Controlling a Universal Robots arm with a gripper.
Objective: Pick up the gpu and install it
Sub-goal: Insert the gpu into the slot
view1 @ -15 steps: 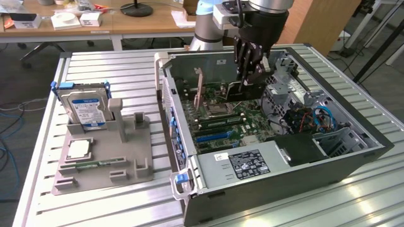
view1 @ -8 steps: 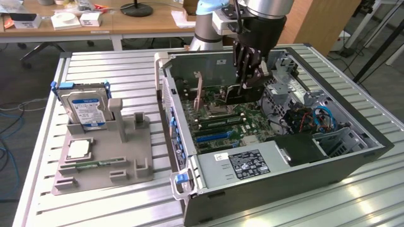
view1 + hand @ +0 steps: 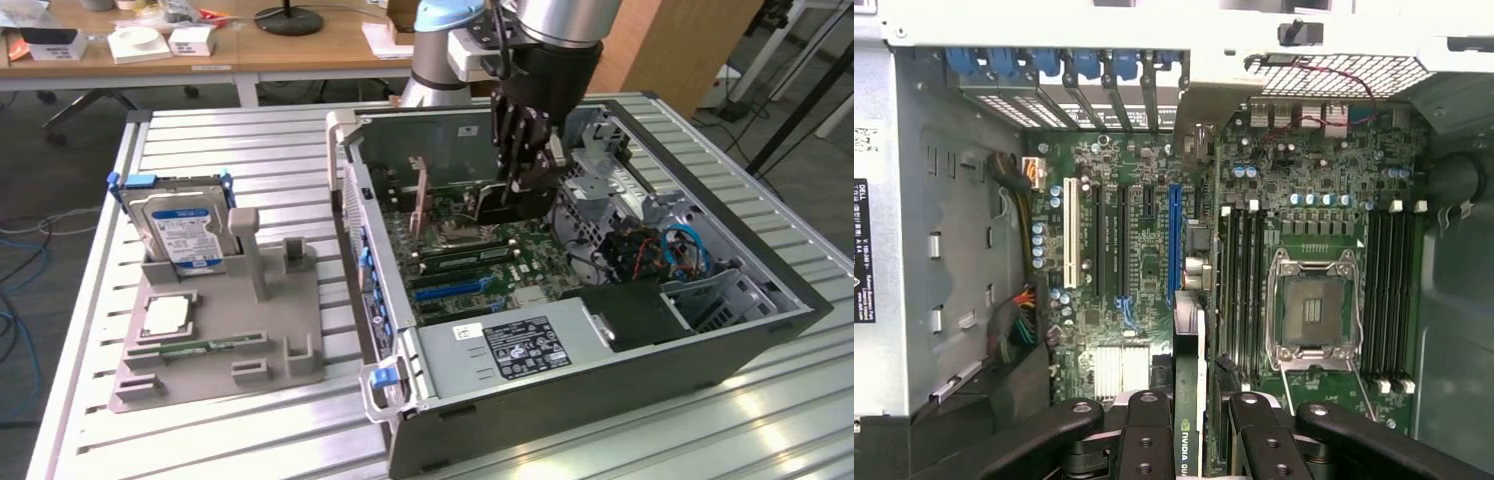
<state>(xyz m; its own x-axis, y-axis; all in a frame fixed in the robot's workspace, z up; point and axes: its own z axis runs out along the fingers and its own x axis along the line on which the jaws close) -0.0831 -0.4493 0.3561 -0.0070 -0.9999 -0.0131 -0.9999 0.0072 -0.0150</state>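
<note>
Claw (image 3: 1196, 412) clamps the gpu (image 3: 1187, 345) edge-on above the motherboard (image 3: 1324, 190), beside the blue slot (image 3: 1175, 240).

**Open-topped case, crowded toward one side**

The computer case (image 3: 641, 400) lies with its top open, so the motherboard (image 3: 1144, 160) can be reached from above. The gripper (image 3: 527, 182), clamped on the gpu (image 3: 514, 207), takes up the middle, above the long blue slot (image 3: 1175, 240), which has nothing in it. Toward the exterior view's right, a metal drive cage (image 3: 603, 135) and blue cables (image 3: 683, 245) crowd in. The power supply (image 3: 521, 345) walls off the near end. A strip of slatted table (image 3: 200, 130) lies open between the case and the grey fixture (image 3: 267, 365).
</note>
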